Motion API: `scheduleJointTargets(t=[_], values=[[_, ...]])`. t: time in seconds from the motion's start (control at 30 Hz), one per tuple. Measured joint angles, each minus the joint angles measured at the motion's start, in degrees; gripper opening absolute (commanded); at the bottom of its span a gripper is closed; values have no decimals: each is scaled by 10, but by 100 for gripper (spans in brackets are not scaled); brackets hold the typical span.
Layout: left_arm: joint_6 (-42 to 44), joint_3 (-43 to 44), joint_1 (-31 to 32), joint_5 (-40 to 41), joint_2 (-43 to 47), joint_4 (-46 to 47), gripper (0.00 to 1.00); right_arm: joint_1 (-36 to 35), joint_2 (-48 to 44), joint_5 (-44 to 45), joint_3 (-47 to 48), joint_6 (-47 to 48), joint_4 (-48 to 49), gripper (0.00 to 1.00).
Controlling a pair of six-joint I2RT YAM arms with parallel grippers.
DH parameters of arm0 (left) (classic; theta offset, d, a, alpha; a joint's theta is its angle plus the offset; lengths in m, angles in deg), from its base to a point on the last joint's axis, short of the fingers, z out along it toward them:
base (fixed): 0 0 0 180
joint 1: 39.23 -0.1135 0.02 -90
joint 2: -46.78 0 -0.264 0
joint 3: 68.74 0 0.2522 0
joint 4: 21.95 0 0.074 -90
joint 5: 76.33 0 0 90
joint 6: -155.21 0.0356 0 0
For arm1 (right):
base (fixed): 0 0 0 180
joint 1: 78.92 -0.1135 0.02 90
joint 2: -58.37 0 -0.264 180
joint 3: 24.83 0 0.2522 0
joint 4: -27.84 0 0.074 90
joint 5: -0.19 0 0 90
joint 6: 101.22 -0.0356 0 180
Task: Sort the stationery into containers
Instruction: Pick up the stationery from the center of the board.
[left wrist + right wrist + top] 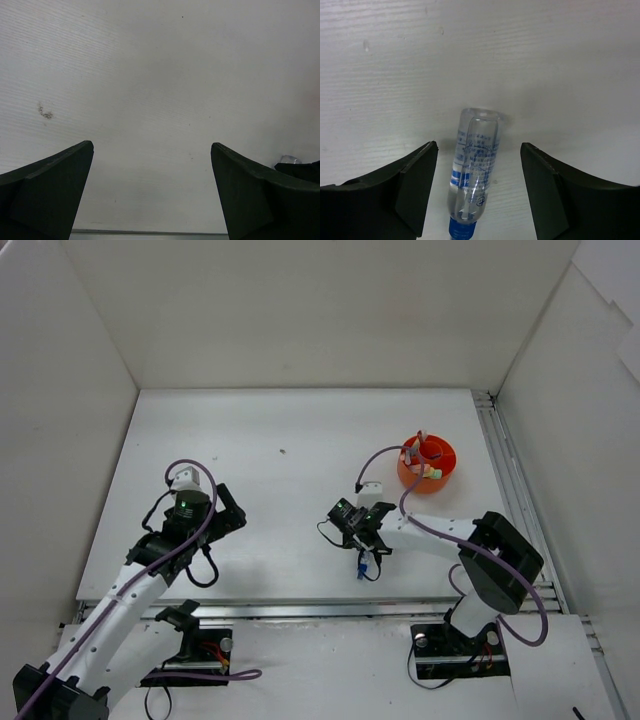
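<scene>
Listing from the left. Left gripper (222, 508): jaws spread to the full, holding nothing, poised over bare white table (290, 430); small dark smudge (45, 112) on the surface ahead of its left-hand finger. Right gripper (366, 552): near the table's front edge, centre-right, jaws partly parted, gripping nothing. Blue-capped clear bottle (474, 170): flat on the table between the two right fingers (415, 185), a gap on either side, touching neither; cap end toward the wrist camera, clear end away. Orange cup (450, 455): upright at right rear, well apart from both grippers; several pieces of stationery (428, 471) inside, orange and green among them.
</scene>
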Motion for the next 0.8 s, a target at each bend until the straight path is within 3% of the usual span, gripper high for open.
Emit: scheduleJointTargets(t=[0.07, 0.23, 0.33, 0.5, 0.57, 0.67, 0.8], values=[[0, 0, 0, 0, -2, 0, 100, 0, 0, -23, -5, 5, 6, 58], [-2, 0, 0, 0, -9, 0, 100, -1, -1, -60, -23, 23, 22, 26], [-3, 0, 0, 0, -13, 0, 100, -1, 1, -67, -22, 64, 36, 15], [-3, 0, 0, 2, -18, 0, 100, 3, 17, -98, -11, 223, 90, 13], [-3, 0, 0, 2, -19, 0, 100, 15, 29, -168, 0, 308, 129, 20], [-3, 0, 0, 4, -18, -1, 100, 33, 61, -253, 37, 403, 151, 23], [-4, 0, 0, 9, -12, -7, 100, 45, 98, -306, 75, 465, 172, 27]])
